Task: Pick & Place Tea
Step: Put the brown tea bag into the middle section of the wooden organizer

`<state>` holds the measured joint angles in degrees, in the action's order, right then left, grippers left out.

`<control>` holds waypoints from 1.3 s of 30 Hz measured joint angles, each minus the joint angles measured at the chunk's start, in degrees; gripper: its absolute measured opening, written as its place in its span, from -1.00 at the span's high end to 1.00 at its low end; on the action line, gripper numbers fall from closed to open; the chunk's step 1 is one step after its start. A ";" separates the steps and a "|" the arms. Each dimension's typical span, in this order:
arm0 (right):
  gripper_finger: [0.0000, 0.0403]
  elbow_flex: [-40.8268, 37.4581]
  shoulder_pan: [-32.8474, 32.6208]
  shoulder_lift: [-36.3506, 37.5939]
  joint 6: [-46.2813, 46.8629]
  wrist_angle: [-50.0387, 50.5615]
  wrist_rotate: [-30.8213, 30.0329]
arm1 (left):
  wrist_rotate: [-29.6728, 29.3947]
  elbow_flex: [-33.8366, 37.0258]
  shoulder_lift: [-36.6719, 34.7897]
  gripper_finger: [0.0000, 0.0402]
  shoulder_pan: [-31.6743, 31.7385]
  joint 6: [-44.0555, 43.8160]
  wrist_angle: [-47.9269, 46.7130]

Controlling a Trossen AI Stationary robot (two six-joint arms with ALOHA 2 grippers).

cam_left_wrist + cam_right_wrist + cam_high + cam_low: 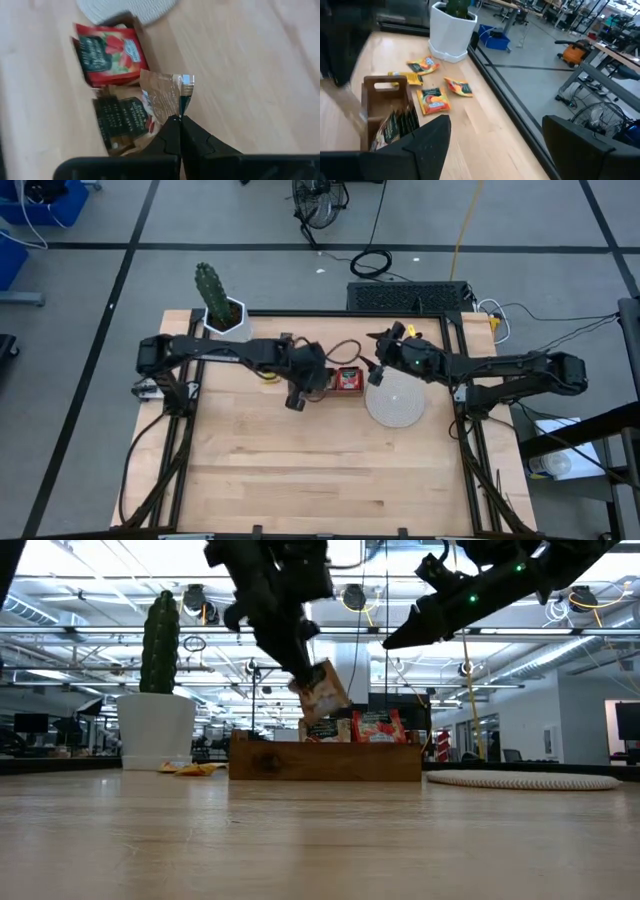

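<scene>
**Tea sachets: one lifted, the rest in the tray or loose by the far edge**

A tan sachet [162, 95] hangs tilted above the wooden tray [325, 762], pinched at one corner by the left pincer [180, 120], its foil edge catching light. Red sachets [111, 54] stand upright in the tray's compartment nearest the round disc, with dark-printed tan sachets [120, 117] in the compartment beside it. Several yellow-orange sachets [434, 98] lie flat and scattered on the counter [330, 470] near its far edge, between the tray and the white pot.

Overhead, table-level, 2 wrist cams share tray [345, 380].
</scene>
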<state>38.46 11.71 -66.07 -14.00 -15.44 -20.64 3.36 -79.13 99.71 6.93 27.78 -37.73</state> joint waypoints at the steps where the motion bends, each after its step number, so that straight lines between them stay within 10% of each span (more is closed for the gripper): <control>1: -0.44 0.00 -0.01 -0.05 -0.01 0.00 0.00 | 0.04 -0.53 1.03 1.00 0.18 0.37 -0.21; 24: -0.42 -2.87 -0.05 -0.08 0.00 -0.66 1.60 | -0.62 -12.79 16.05 0.98 3.10 -3.10 -13.41; 39: -0.41 -4.72 -0.18 -0.08 1.44 -1.88 1.51 | -5.18 -12.70 16.12 0.19 0.54 -11.36 -9.71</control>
<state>33.74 11.53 -66.15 -12.56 -17.32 -19.14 -1.83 -91.83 115.83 7.47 16.43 -47.44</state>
